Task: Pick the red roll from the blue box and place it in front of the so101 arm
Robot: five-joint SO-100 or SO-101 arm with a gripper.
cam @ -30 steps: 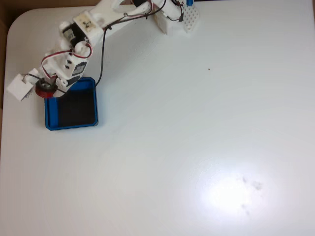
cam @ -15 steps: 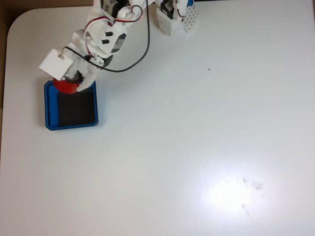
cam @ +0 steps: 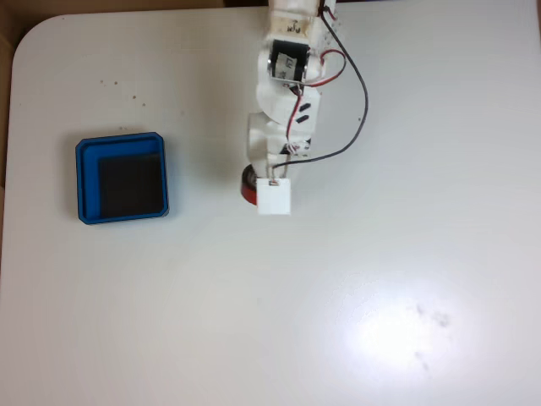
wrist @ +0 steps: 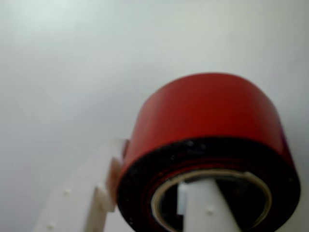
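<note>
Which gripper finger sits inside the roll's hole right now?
In the wrist view, the finger at bottom centre sits inside the red roll; the other finger presses outside, left.

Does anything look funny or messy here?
Nothing looks broken or spilled. The red roll is out of the blue box, held with one of the fingers poked through its hole and the other outside.

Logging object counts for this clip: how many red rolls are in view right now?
1. The red roll is in the hand, out over the white table, right of the empty blue box in the fixed view; one finger passes through its core.
</note>
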